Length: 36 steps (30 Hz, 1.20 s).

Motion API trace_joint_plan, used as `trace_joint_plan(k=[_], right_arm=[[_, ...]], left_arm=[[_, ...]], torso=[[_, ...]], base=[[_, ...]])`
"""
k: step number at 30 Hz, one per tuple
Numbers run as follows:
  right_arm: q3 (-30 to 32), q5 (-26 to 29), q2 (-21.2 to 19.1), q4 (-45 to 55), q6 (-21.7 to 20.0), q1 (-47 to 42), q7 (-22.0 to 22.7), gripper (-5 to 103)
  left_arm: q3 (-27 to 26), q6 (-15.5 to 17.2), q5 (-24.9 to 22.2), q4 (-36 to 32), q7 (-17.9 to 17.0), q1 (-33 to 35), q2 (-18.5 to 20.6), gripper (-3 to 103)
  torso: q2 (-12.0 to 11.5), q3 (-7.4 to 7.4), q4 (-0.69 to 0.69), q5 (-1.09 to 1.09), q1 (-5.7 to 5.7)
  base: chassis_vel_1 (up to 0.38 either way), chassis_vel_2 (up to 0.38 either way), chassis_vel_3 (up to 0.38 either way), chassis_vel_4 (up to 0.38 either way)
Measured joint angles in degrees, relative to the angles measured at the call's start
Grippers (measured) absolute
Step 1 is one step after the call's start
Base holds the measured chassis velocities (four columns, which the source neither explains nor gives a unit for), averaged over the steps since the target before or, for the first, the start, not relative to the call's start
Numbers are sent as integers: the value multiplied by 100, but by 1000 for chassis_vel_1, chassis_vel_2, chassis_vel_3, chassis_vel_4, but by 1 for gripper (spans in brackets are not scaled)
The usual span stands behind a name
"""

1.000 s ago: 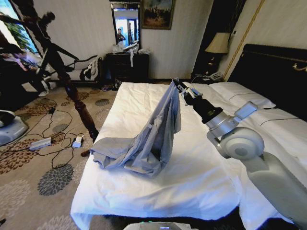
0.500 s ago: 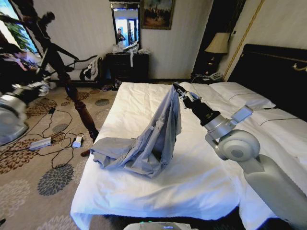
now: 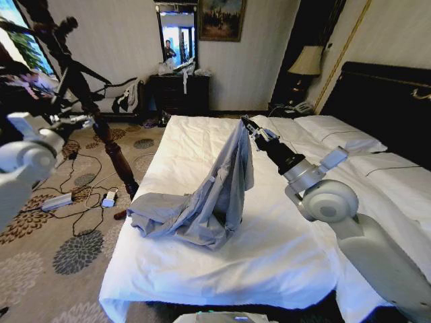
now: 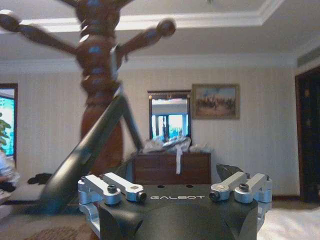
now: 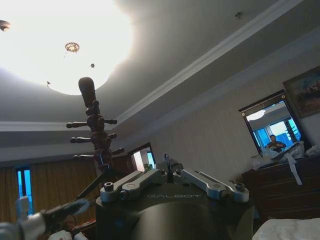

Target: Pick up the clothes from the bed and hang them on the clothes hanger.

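Observation:
The clothes [image 3: 210,195], a light grey-blue shirt, are half lifted off the bed [image 3: 269,256]. One end is pulled up into a peak and the rest lies bunched on the white sheet near the left edge. My right gripper [image 3: 247,126] is shut on that peak; in the right wrist view its fingers [image 5: 150,178] fold together. My left arm is raised at the left, its gripper [image 3: 79,121] near the wooden coat stand [image 3: 111,151]. The left gripper [image 4: 175,191] stands open and holds nothing. A dark-looking clothes hanger [image 4: 95,142] hangs on the stand just ahead of it.
Cables and a power strip [image 3: 57,200] lie on the patterned carpet left of the bed. A dark dresser [image 3: 178,91] with a mirror stands at the far wall. A lamp [image 3: 306,62] and the black headboard [image 3: 384,101] are at the right.
My left arm has come further into view at the left and reached toward the coat stand. My right gripper has shifted slightly left and down, still holding the shirt's peak.

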Motion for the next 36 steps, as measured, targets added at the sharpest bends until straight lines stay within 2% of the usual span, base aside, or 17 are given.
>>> trace_joint_plan(k=[1, 4, 7, 10, 15, 18, 20, 22, 24, 25, 29, 32, 33, 36], right_arm=[[2, 0, 9, -5, -3, -16, 0, 0], [36, -8, -17, -14, -3, -104, -4, 0], [79, -36, -51, -22, -1, -175, -25, 0], [112, -49, -41, -22, 7, -208, -37, 0], [125, -62, -33, -16, 19, -232, -50, 0], [130, -87, -5, -10, 23, -263, -57, 0], [130, -102, 9, -8, 23, -278, -61, 0], [131, -128, 28, 0, 24, -317, -66, 0], [165, -154, 6, 12, 30, -417, -85, 0], [165, -154, 6, 12, 30, -417, -85, 0], [263, -187, -133, 12, 76, -576, -134, 0], [280, -192, -138, 11, 82, -599, -139, 0], [282, -203, -122, 11, 86, -620, -139, 0], [276, -228, -110, 6, 87, -648, -140, 0]], left_arm=[[175, 49, -43, 22, -53, -288, -54, 100], [301, 156, -46, 3, -86, -564, -56, 100], [350, 265, 21, 8, -118, -772, -24, 100], [381, 408, 6, 153, -303, -1146, -59, 100], [648, 804, -9, 880, -464, -1943, -176, 100], [1008, 1065, -165, 1458, -285, -2324, -173, 100], [1080, 1119, -242, 1555, -220, -2349, -172, 100], [1134, 1250, -381, 1649, -125, -2331, -167, 100], [1116, 1603, -664, 1722, -28, -2217, -179, 100], [1116, 1603, -664, 1722, -28, -2217, -179, 100], [1151, 1972, -691, 1995, 84, -2223, -296, 100], [1226, 2086, -678, 2066, 183, -2278, -330, 100], [1296, 2151, -635, 2119, 278, -2333, -368, 103], [1354, 2210, -604, 2154, 335, -2395, -425, 100]], torso=[[0, 0, -1, 3, 1], [0, 0, 1, 4, 1], [0, 0, 4, 2, -1], [0, -1, 8, 0, -2], [0, -1, 0, 4, -1], [0, -1, 7, 0, -1], [0, -1, 9, -1, -2], [0, -1, 8, -3, -2], [0, 0, 2, 0, -1], [0, 0, 2, 0, -1], [0, 0, 4, -1, -1], [0, 0, 4, 0, -1], [0, -1, 4, 1, -1], [0, 0, 3, 2, -1]], base=[[0, 0, 0, 0], [0, 0, 0, 0], [0, 0, 0, 0], [0, 0, 0, 0], [0, 0, 0, 0], [0, 0, 0, 0], [0, 0, 0, 0], [0, 0, 0, 0], [0, 0, 0, 0], [0, 0, 0, 0], [0, 0, 0, 0], [0, 0, 0, 0], [0, 0, 0, 0], [0, 0, 0, 0]])
